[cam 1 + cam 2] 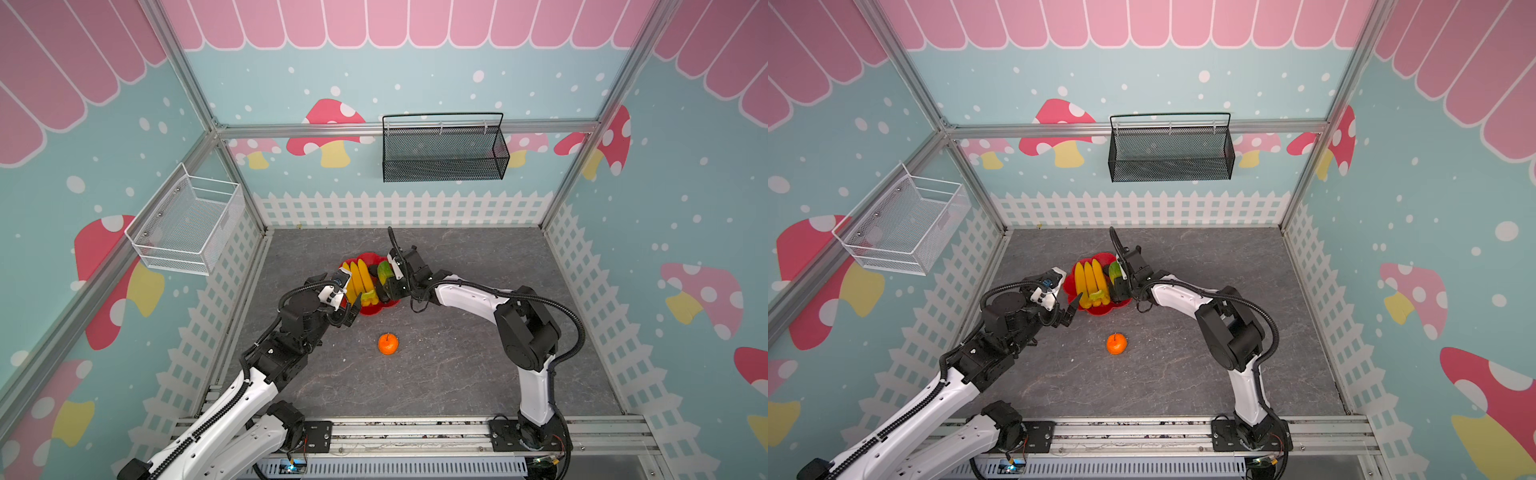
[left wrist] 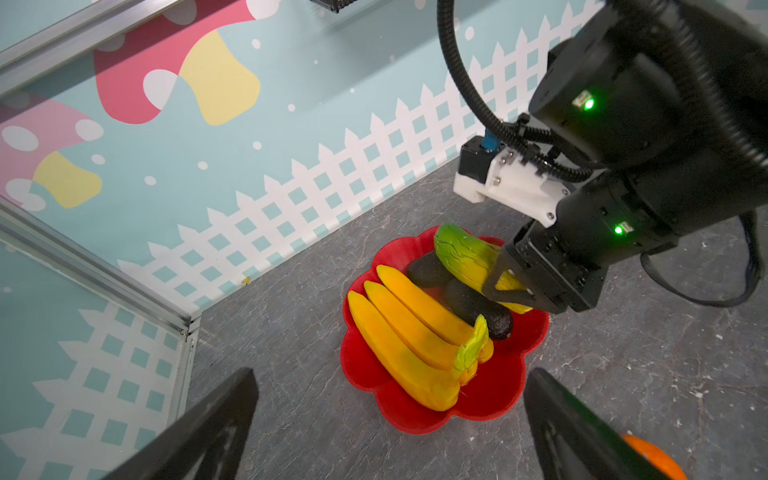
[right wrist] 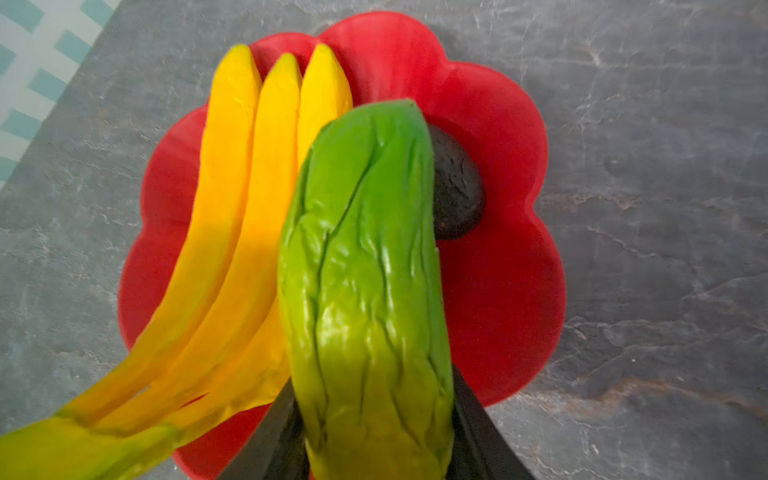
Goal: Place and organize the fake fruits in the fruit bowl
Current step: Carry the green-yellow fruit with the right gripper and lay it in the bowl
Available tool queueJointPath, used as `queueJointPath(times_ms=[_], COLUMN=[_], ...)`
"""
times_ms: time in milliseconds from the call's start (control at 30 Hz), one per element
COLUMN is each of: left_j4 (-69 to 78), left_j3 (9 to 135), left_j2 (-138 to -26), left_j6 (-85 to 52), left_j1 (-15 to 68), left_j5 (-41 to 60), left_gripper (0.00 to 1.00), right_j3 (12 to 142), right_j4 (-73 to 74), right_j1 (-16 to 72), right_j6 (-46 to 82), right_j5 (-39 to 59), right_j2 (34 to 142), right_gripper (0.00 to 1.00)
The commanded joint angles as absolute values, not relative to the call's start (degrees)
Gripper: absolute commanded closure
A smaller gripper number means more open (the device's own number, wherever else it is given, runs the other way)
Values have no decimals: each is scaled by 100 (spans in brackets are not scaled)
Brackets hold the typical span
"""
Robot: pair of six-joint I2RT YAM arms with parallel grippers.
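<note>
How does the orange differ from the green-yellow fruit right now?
The orange is round; the green-yellow fruit is oblong. The orange lies free on the table, outside the red bowl; the green-yellow fruit is clamped in the right gripper above that bowl. Both are fake fruits.

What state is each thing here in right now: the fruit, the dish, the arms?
Bananas: lying in the red dish.
Two dark fruits: in the dish, beside the bananas.
Green fruit: clamped in the jaws of the right arm, above the dish.
Orange: loose on the table, outside the dish.
Left arm: jaws open, holding nothing.
</note>
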State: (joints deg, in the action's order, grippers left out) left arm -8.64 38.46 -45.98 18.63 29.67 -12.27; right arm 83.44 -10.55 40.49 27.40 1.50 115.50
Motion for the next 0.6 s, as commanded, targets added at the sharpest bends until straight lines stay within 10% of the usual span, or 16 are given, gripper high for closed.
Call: queueJointPath(times_ms=[0, 567], left_j4=[-738, -765], left_j3=[3762, 3762], left_j2=[-4500, -4474], left_j6=[1890, 1890], left_j1=[2927, 2917], left_j5=[-1305, -1247], left_gripper=[0, 0], right_j3=[8602, 9384], right_j4=[-1188, -2024], right_j1=[4017, 4009], right_j6=[2861, 3056], right_j5=[-10, -644], right_j2=[11665, 12189], right_gripper=[65, 45])
